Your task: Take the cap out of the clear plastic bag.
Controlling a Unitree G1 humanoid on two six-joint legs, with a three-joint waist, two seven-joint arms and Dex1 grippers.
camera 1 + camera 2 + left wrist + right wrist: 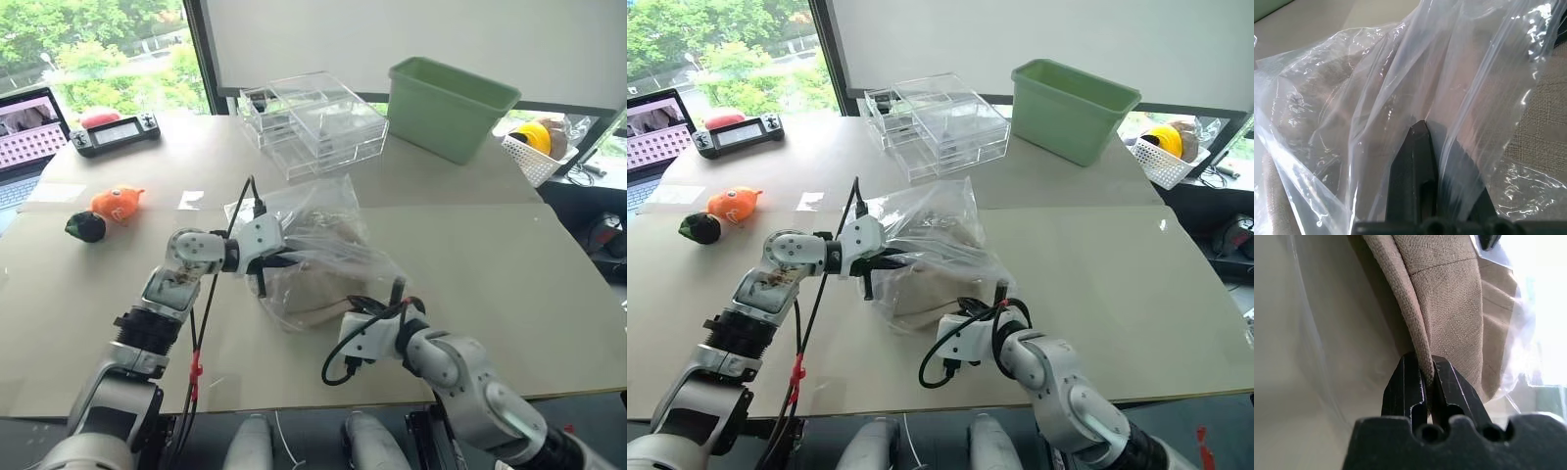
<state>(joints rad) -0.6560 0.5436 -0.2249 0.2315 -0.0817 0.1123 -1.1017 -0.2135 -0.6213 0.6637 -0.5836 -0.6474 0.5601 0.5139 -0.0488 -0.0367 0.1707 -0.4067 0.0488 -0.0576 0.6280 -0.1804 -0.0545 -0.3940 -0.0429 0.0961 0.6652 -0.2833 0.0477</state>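
pinching the cap (1449,298) rim edge-on, right tool (1426,377) clamped; left tool (1420,142) clamped on the clear plastic bag (313,245).

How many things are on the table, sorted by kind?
Fabric cap: 1
Clear plastic bag: 1
Clear acrylic drawer boxes: 1 stack
Green plastic bin: 1
Orange plush toy: 1
Handheld controller: 1
Laptop: 1
Dark green toy: 1
Red object: 1
Total: 9
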